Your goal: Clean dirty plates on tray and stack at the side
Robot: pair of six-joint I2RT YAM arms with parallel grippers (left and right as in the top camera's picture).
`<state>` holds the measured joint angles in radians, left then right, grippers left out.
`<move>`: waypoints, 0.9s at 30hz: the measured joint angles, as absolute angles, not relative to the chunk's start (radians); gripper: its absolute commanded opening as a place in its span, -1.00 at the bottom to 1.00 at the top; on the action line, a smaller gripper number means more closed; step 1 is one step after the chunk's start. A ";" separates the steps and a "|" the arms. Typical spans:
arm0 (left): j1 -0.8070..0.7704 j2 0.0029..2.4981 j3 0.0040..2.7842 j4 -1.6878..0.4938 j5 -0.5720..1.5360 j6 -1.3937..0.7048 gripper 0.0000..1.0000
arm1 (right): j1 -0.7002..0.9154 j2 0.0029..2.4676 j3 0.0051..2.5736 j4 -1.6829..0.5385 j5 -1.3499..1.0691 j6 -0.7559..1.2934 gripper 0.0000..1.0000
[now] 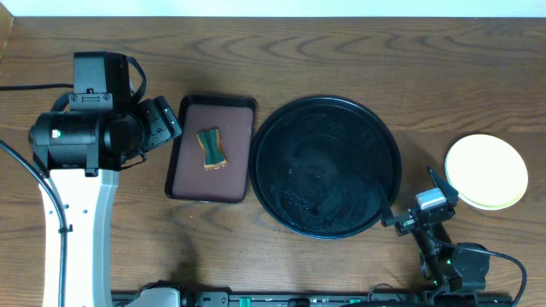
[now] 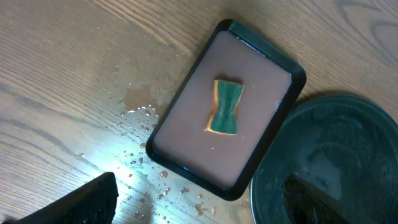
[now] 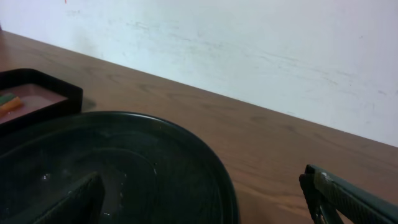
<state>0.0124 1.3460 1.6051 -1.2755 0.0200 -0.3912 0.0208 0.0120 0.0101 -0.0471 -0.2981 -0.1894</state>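
The round black tray (image 1: 341, 128) sits mid-table with no plates on it; its surface looks wet. It also shows in the left wrist view (image 2: 354, 143) and the right wrist view (image 3: 161, 168). The plates (image 1: 485, 169) lie stacked on the bare wood at the far right, the pale yellow one on top and the others hidden beneath it. My left gripper (image 1: 166, 121) (image 2: 199, 205) is open and empty, left of the brown tray. My right gripper (image 1: 415, 205) (image 3: 208, 205) is open and empty, between the black tray's lower right rim and the stack.
A rectangular brown tray with a black rim (image 1: 189, 170) (image 2: 186, 137) (image 3: 37, 93) lies left of the black tray and holds a green-and-yellow sponge (image 1: 212, 148) (image 2: 226, 107). Water droplets (image 2: 146, 162) speckle the wood beside it. A white wall stands behind the table's far edge.
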 measured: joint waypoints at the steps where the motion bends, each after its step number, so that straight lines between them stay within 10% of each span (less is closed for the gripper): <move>1: 0.012 1.346 1.605 -1.275 0.020 -0.392 0.71 | 0.021 0.012 0.010 -0.047 -0.299 -0.189 0.99; 20: 0.007 1.256 1.549 -1.267 0.015 -0.391 0.71 | 0.021 0.012 0.010 -0.047 -0.298 -0.189 0.99; 27: 0.001 0.947 1.306 -0.929 -0.030 -0.390 0.72 | 0.021 0.012 0.010 -0.047 -0.298 -0.189 0.99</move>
